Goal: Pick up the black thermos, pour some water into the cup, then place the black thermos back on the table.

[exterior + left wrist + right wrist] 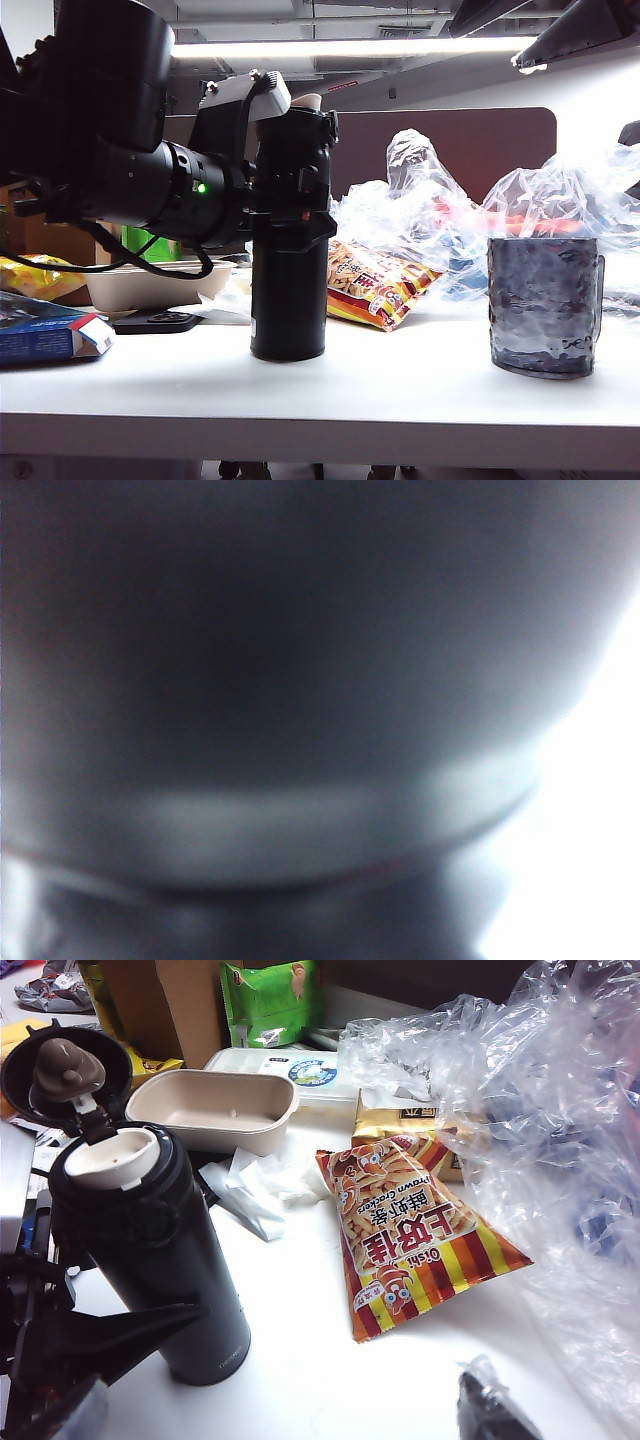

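Here the left claw point(290, 205) seemingly clenches the black thermos point(288, 300); the right claw is partly seen at the top right, spread wide.

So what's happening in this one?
The left gripper is clamped around the black thermos, which stands on the table with its flip lid open. The cup waits untouched off to the right. The right gripper is partly visible at the top right; its camera just looks down on the thermos and a snack bag.

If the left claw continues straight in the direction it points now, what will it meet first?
The left claw points level toward the right and is already around the black thermos, standing on the table. So it meets the thermos body at once; the left wrist view is filled by a dark blur.
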You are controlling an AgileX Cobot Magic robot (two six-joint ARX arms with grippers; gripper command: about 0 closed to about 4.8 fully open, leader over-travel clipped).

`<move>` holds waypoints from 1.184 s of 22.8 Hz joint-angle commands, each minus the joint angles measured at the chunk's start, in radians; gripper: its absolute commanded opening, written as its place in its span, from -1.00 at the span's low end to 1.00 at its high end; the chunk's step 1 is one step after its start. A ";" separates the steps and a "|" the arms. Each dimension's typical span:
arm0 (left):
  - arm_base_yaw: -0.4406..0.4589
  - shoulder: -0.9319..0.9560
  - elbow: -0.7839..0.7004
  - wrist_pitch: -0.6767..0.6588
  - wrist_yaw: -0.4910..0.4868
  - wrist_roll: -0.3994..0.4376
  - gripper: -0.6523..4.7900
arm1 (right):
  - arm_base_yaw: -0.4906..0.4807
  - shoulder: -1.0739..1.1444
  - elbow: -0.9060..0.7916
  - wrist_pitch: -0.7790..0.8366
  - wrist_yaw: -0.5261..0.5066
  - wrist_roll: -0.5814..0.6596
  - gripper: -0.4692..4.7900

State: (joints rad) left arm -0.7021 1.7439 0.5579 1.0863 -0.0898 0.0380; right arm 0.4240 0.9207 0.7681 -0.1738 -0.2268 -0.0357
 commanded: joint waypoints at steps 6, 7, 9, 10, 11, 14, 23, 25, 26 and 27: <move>0.000 -0.010 0.418 -0.468 0.079 0.252 -0.78 | -0.159 -0.062 0.009 -0.082 0.027 -0.055 1.00; 0.000 -0.010 0.452 -0.517 0.085 0.326 -0.78 | -0.193 -0.066 0.009 -0.085 0.023 -0.061 1.00; 0.000 -0.010 0.492 -0.595 0.091 0.460 -0.78 | -0.226 -0.069 0.009 -0.101 0.023 -0.107 1.00; -0.002 -0.010 0.517 -0.644 0.091 0.525 -0.78 | -0.238 -0.068 0.009 -0.121 0.023 -0.125 1.00; -0.018 -0.008 0.545 -0.669 0.091 0.594 -0.78 | -0.241 -0.068 0.008 -0.145 0.016 -0.142 1.00; -0.050 -0.005 0.562 -0.667 0.091 0.751 -0.78 | -0.241 -0.069 0.008 -0.270 -0.045 -0.144 1.00; -0.082 0.048 0.564 -0.626 0.036 0.964 -0.78 | -0.239 -0.074 -0.069 -0.451 -0.130 -0.149 1.00; -0.082 0.050 0.564 -0.626 0.101 1.023 -0.78 | -0.240 -0.073 -0.101 -0.445 -0.130 -0.156 1.00; -0.090 0.055 0.564 -0.621 0.105 1.056 -0.78 | -0.240 -0.073 -0.114 -0.435 -0.136 -0.156 1.00; -0.091 0.058 0.564 -0.620 0.109 1.061 -0.78 | -0.240 -0.074 -0.118 -0.426 -0.155 -0.156 1.00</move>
State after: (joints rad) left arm -0.7883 1.8080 1.1103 0.4072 0.0051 1.0779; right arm 0.1829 0.8509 0.6487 -0.6270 -0.3603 -0.1867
